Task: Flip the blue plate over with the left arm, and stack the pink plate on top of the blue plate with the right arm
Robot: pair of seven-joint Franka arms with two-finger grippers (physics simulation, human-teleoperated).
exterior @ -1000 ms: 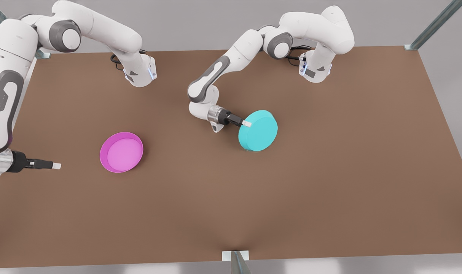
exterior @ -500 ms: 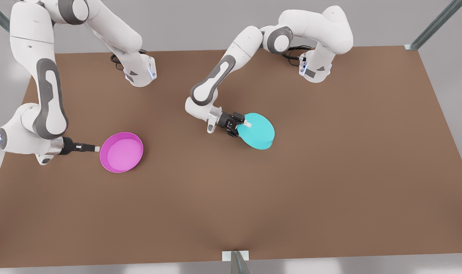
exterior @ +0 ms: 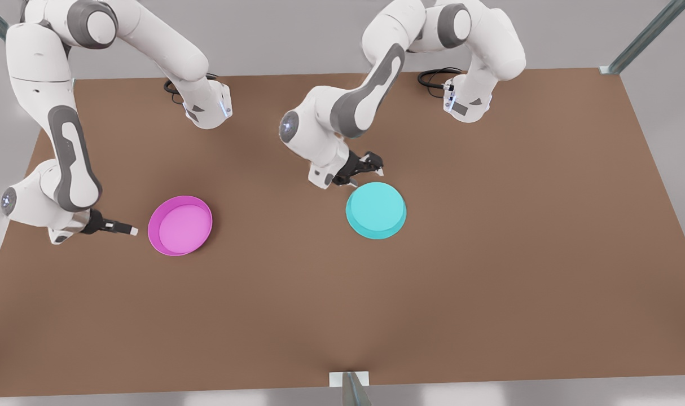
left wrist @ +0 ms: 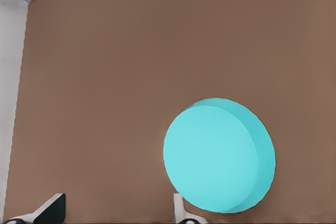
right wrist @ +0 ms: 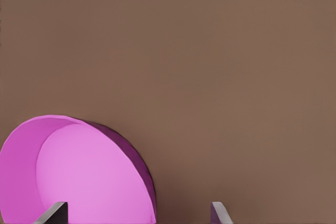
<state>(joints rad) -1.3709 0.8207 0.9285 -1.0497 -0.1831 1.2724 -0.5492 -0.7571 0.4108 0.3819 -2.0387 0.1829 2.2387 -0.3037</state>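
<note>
the brown flat table (exterior: 489, 270) carries a round turquoise plastic plate (exterior: 376, 210) lying base up right of centre; a round magenta plastic plate (exterior: 180, 225) sits rim up to its left; the left gripper (exterior: 367, 167), fingers released, hovers just beyond the turquoise plate; the right gripper (exterior: 129, 230), fingers spread, sits just left of the magenta plate.

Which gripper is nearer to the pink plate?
The right gripper, open beside the pink plate. The left gripper, open, is far off by the blue plate.
</note>
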